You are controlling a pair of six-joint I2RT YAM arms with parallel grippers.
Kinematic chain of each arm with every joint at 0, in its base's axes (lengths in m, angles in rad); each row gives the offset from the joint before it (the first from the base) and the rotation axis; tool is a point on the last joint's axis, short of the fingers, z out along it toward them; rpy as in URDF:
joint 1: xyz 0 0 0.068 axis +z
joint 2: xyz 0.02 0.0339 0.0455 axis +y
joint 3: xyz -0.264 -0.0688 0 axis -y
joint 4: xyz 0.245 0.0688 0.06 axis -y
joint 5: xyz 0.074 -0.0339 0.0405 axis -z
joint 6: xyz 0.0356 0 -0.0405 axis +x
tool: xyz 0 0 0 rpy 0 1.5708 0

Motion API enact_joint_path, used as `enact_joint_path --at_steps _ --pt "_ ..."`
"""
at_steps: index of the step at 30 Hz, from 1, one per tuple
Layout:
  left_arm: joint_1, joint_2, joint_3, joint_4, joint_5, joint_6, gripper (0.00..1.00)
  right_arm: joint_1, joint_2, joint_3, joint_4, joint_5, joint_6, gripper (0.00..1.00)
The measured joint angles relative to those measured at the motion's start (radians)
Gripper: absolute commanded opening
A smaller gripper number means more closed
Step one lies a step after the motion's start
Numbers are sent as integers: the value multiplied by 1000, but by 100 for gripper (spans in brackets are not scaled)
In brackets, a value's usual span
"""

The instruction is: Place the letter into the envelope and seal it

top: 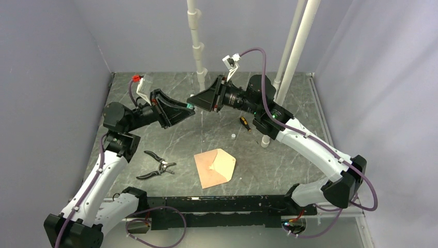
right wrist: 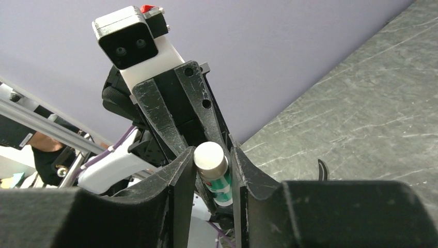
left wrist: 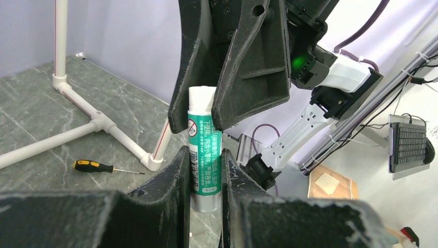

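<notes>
The envelope (top: 216,168) lies flat on the grey surface (top: 289,155) at lower centre of the top view, its pointed flap open toward the right with the paler face up; the letter cannot be told apart from it there, and neither wrist view shows the paper. Left of it lie black pliers (top: 157,169); above and to its right lies a yellow-handled screwdriver (top: 245,123), near the foot of a white pipe (top: 265,140).

Well above the envelope, at upper centre of the top view, the left tool (top: 187,109) and the right tool (top: 195,101) meet tip to tip in the air, and only a sliver of green shows between them. The wrist views tell more: the thing is a glue tube (left wrist: 204,150), green and white with printed text; the left wrist view shows its own fingers narrow and clamped on the lower part, with the right tool's fingers gripping the white upper end; the right wrist view shows its own fingers narrow on the tube's pale round end, with the left tool just beyond it.
</notes>
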Motion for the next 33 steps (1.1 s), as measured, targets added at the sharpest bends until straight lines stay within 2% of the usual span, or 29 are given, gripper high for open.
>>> enact_joint_path --at_steps 3,4,5,7,9,11,13,19,25,27,33 --pt "0 0 0 -2 2 -8 5 2 0 2 -2 4 -6 9" --pt "0 0 0 -3 1 -16 11 2 0 2 -2 5 -13 5" --pt "0 0 0 -4 0 -25 22 2 0 3 -4 5 -22 2" --pt "0 0 0 -15 -2 -35 45 2 2 6 -12 -3 -36 0" --pt "0 0 7 -37 -2 -29 62 2 5 19 -34 -8 -50 0" --pt "0 0 23 -71 -6 -23 71 2 9 39 -64 -21 -82 0" --pt "-1 -2 39 -100 -8 -19 72 2 11 71 -118 -45 -125 0" --pt "-1 5 43 -102 11 -43 65 2 35 187 -232 -132 -202 0" --pt "-4 30 43 -85 34 -64 62 -3 76 241 -311 -188 -230 0" --pt "-4 37 43 -86 41 -65 57 -2 93 248 -340 -198 -237 0" --pt "-8 45 43 -80 75 -82 5 -13 105 249 -364 -200 -241 0"
